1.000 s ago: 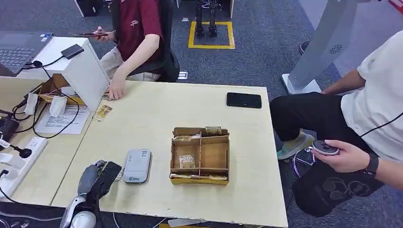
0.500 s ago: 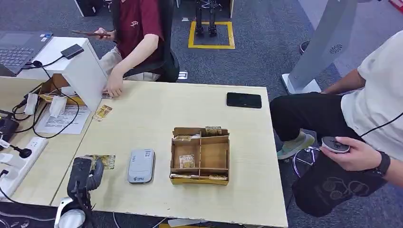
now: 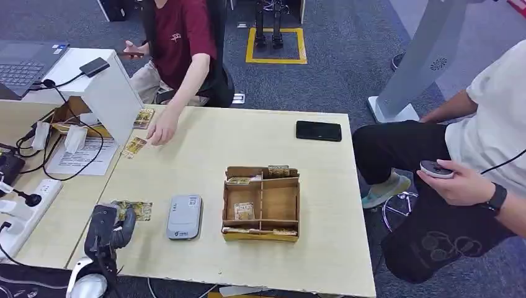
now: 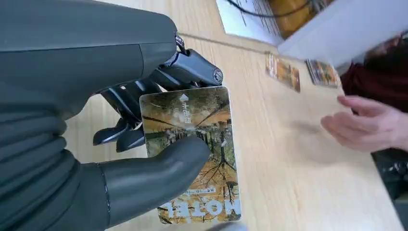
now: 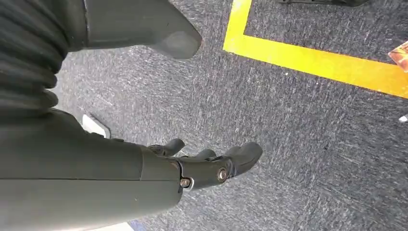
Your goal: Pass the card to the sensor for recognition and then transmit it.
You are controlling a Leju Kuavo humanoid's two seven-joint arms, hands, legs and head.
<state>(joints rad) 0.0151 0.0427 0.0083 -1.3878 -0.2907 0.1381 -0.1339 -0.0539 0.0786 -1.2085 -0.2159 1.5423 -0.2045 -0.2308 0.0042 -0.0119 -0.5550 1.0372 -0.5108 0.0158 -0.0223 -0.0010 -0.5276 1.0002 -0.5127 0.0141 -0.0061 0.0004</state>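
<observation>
My left hand [image 3: 110,227] hovers over the table's near left corner and pinches a card [image 4: 192,149] printed with autumn trees between thumb and fingers. In the head view the card [image 3: 138,210] sticks out from the hand toward the grey card sensor [image 3: 184,216], which lies flat on the table just right of the hand. My right hand [image 5: 202,166] hangs over the carpet floor with its fingers spread and nothing in it.
A cardboard divider box [image 3: 261,202] with cards stands right of the sensor. A person's hand [image 3: 162,129] reaches over loose cards [image 3: 134,147] at the far left. A black phone [image 3: 318,131] lies at the far right. Cables and a power strip [image 3: 25,214] sit left.
My left hand rose and turned, so the card now shows beside it. The person's hand moved right across the far edge of the table.
</observation>
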